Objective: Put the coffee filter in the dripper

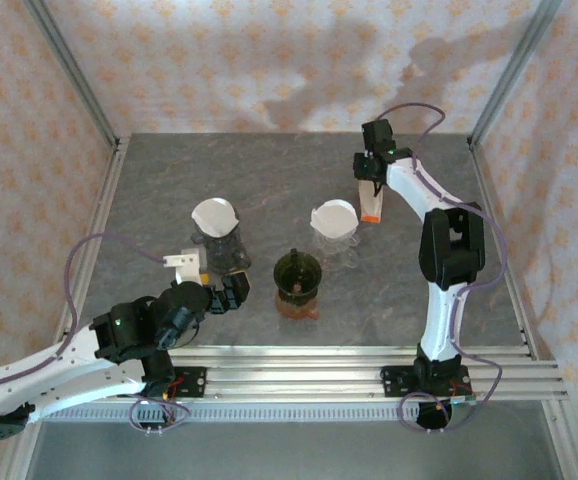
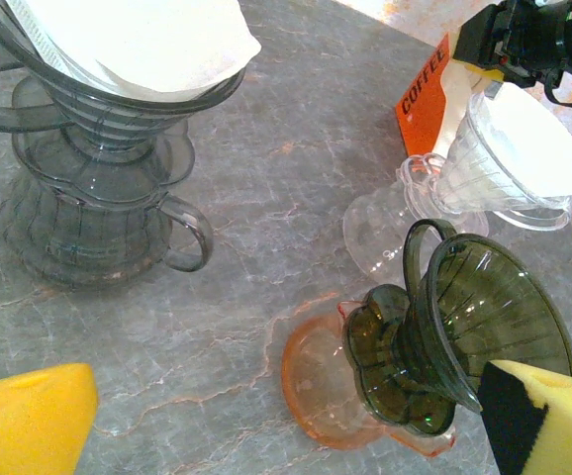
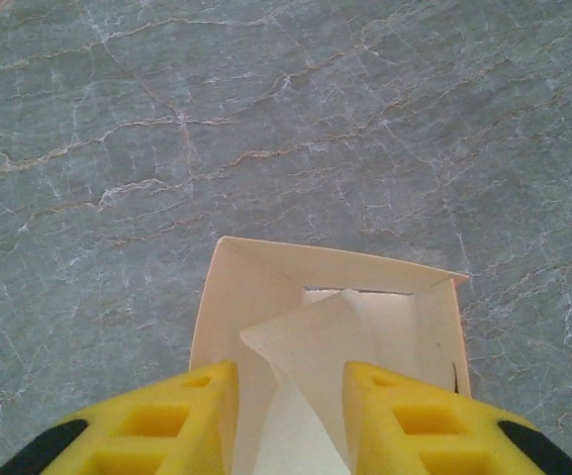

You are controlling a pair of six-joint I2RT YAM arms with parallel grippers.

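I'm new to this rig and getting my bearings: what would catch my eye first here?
Three drippers stand mid-table: the grey dripper on the left and the clear dripper on the right hold white filters, while the dark green dripper in front between them is empty. Just beyond the clear one, the right gripper has its yellow jaws either side of a folded filter in the open filter box; whether they pinch it is unclear.
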